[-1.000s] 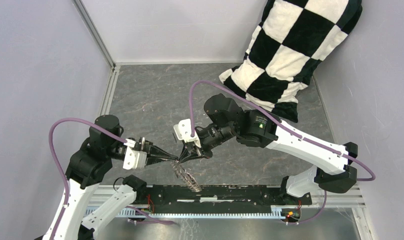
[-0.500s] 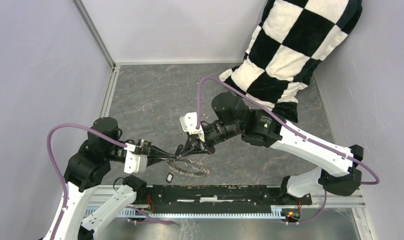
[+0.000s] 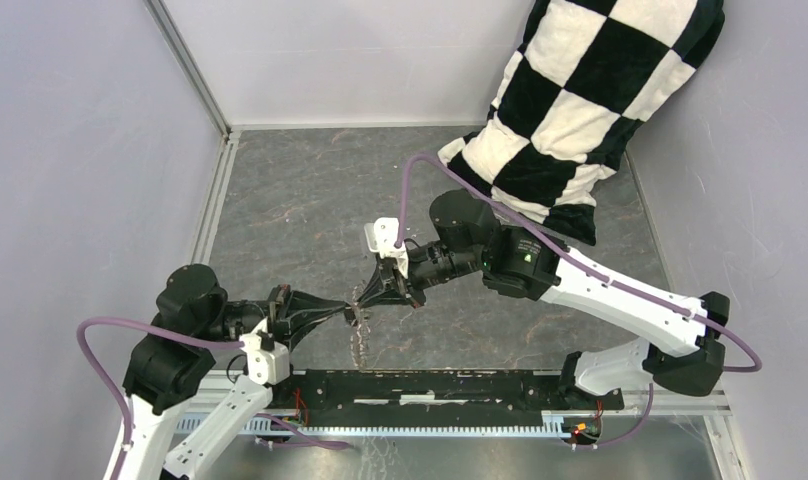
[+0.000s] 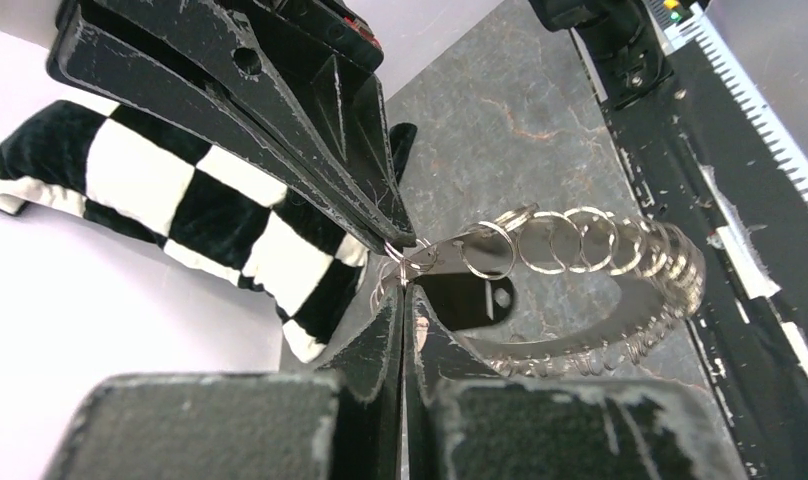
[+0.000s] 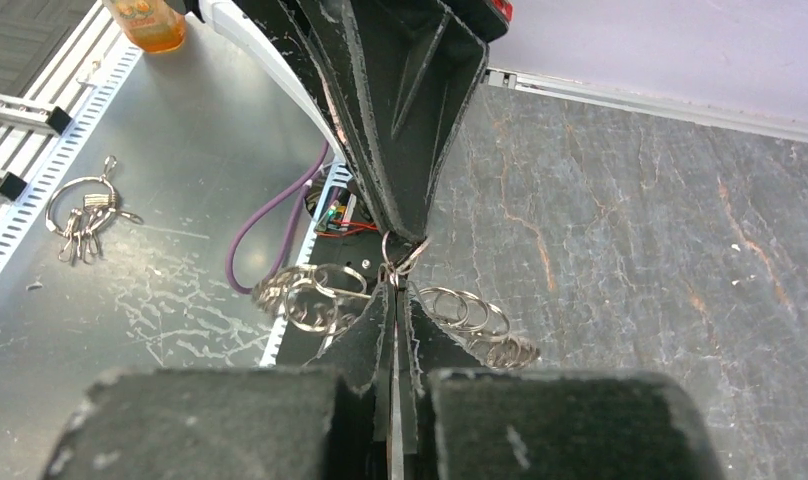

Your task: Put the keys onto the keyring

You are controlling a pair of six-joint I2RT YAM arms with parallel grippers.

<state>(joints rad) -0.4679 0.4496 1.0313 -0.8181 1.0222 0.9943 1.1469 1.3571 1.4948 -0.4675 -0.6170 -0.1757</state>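
Observation:
The keyring (image 3: 361, 345) is a metal ring strung with many small silvery loops. It hangs edge-on below the two grippers, which meet tip to tip above the table's near edge. My left gripper (image 3: 350, 313) is shut on a thin loop of it (image 4: 405, 290). The ring curves away to the right in the left wrist view (image 4: 620, 240). My right gripper (image 3: 366, 302) is shut on the same cluster of loops (image 5: 395, 285), with loops on both sides (image 5: 480, 315). A black piece with a small hole (image 4: 472, 300) sits behind the left fingertips; I cannot tell whether it is a key. No loose key shows clearly.
A black-and-white chequered pillow (image 3: 580, 110) lies at the back right. A black rail (image 3: 460, 385) runs along the near edge. On the metal shelf below lie a second small bunch of keys (image 5: 80, 218) and an orange bottle (image 5: 145, 20).
The left arm has turned its gripper at about the same height. The keyring went from hanging at a slant to hanging edge-on. The small black piece hanging from the keyring half a second ago no longer shows clearly from above.

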